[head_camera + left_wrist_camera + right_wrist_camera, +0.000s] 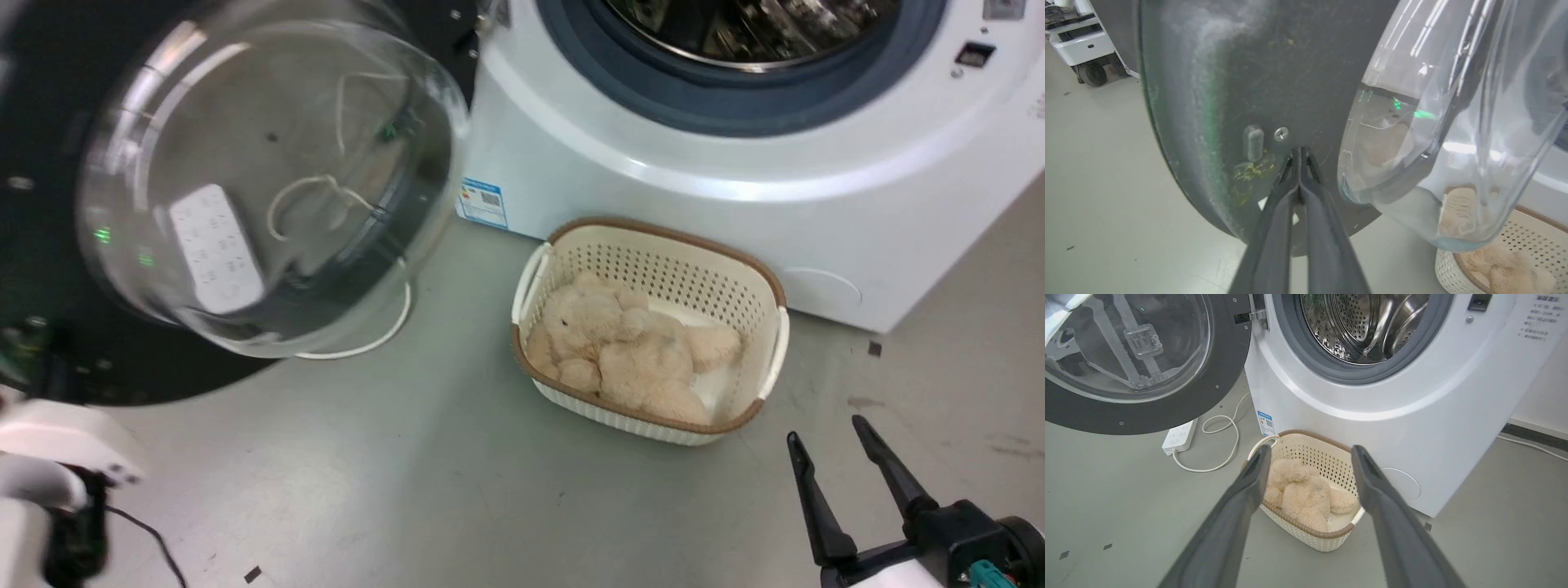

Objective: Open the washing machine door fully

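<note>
Fingertips of L gripper (1299,155) are seen pressed together, nothing pinched btwn them, tips set against the dark inner face of the washing machine door (245,188), just below a small screw (1281,134). Door is found swung well clear of the washing machine (653,163), hinged at the left of the opening, glass bowl bulging toward the head cam; steel drum (1363,326) is left fully exposed. R gripper (824,430) is held low & spread, touching nothing, near a basket (771,286) w/ a plush toy (629,343) inside. Step in hand is judged to be the last part of the swing, w/ the door pushed outward by the closed tips. Whether the hinge stop has been reached can't be told. Next move, if travel is left, calls for a push along the hinge arc, contact held square so the tips aren't slid off the glossy face or onto the glass.
</note>
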Controlling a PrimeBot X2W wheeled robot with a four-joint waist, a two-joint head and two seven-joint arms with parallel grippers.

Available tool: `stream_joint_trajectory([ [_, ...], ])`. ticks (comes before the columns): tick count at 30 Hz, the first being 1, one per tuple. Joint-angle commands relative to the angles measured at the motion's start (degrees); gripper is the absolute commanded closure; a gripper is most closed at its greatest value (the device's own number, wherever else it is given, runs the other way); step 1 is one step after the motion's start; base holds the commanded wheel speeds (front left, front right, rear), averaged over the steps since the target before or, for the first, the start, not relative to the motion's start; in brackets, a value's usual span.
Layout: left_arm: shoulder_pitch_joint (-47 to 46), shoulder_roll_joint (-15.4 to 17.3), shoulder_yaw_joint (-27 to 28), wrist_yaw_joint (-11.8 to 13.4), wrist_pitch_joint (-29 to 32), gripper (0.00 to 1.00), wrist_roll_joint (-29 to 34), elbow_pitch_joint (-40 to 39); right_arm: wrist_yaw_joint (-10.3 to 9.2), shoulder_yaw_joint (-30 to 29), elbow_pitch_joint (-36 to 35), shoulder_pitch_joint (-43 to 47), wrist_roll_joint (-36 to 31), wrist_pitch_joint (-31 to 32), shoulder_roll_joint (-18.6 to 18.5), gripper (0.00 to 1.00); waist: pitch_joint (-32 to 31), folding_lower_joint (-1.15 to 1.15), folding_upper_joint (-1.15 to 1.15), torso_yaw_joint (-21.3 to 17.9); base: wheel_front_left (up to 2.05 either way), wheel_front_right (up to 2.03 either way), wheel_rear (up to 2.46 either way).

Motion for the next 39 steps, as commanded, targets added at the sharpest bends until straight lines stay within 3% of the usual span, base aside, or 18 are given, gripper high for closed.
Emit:
stream_joint_trajectory([
  [1, -1.70, 0.97, 0.71, -0.52, -0.62, 1.00, -0.24, 1.50, -0.04, -0.12, -0.37, -0.90, -0.08, 0.03, -0.48, 0.00, 0.93, -0.01, 0.00, -0.89, 0.00, 0.00, 0.00],
  [9, -6.78, 2.95, 1.91, -2.32, -2.41, 1.00, -0.94, 9.16, -0.04, -0.67, -0.26, -1.64, -0.15, 0.04, -0.81, 0.00, 1.45, -0.01, 0.00, -1.90, 0.00, 0.00, 0.00],
  [15, -6.32, 1.94, -0.03, -3.03, -5.52, 1.00, 1.43, 9.14, -0.04, -3.71, 0.48, -1.13, -1.18, -0.41, -0.21, 0.00, -1.37, -0.01, 0.00, -2.19, 0.00, 0.00, 0.00],
  [21, -1.61, -2.01, -2.91, -2.15, -7.03, 1.00, 4.30, 0.92, -0.04, -5.85, 0.78, -1.42, -2.74, -1.09, 0.58, 0.00, -6.37, -0.01, 0.00, -3.94, 0.00, 0.00, 0.00],
  [30, 10.13, -8.52, -8.28, 0.30, -7.48, 1.00, 8.47, -14.63, -0.04, -7.07, -1.41, 0.09, -2.87, -1.50, 1.49, 0.00, -12.63, -0.01, 0.00, -9.57, 0.00, 0.00, 0.00],
  [38, 16.30, -12.22, -12.19, 0.70, -7.53, 1.00, 10.04, -16.71, -0.04, -6.35, -2.69, 2.74, -0.39, -1.54, 1.54, 0.00, -14.31, -0.01, 0.00, -13.79, 0.00, 0.00, 0.00],
  [39, 17.70, -12.85, -13.04, 1.14, -7.54, 0.00, 10.85, -15.92, -0.04, -6.14, -2.67, 3.40, 0.06, -1.55, 1.54, 0.00, -14.64, -0.01, 0.00, -14.76, 0.00, 0.00, 0.00],
])
